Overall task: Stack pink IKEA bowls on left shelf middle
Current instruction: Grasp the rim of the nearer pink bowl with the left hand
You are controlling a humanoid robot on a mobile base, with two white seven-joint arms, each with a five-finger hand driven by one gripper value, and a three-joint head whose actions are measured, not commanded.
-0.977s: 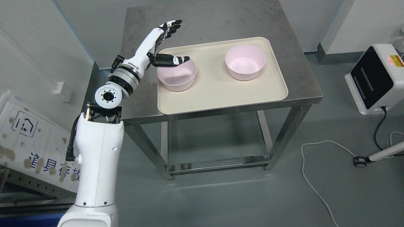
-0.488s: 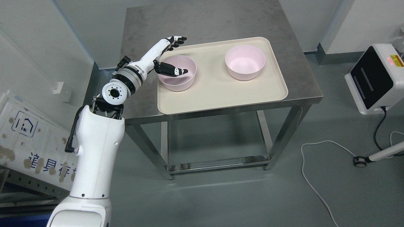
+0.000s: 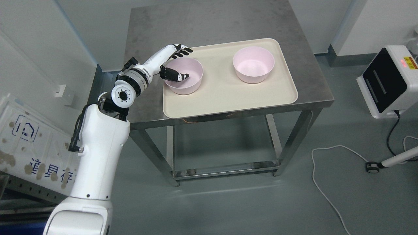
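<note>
Thumb inside, fingers outside: the left robot hand straddles the near bowl's rim, not yet clamped. Another bowl sits well right on the tray.

White humanoid arm with a black-tipped hand

The left arm wears a smooth glossy white shell dotted with small dark screws, a black cable looping along its side. A round white joint cap carries a ring of holes, followed by a ribbed silver and black wrist collar. The left hand is white with black fingers.
</note>
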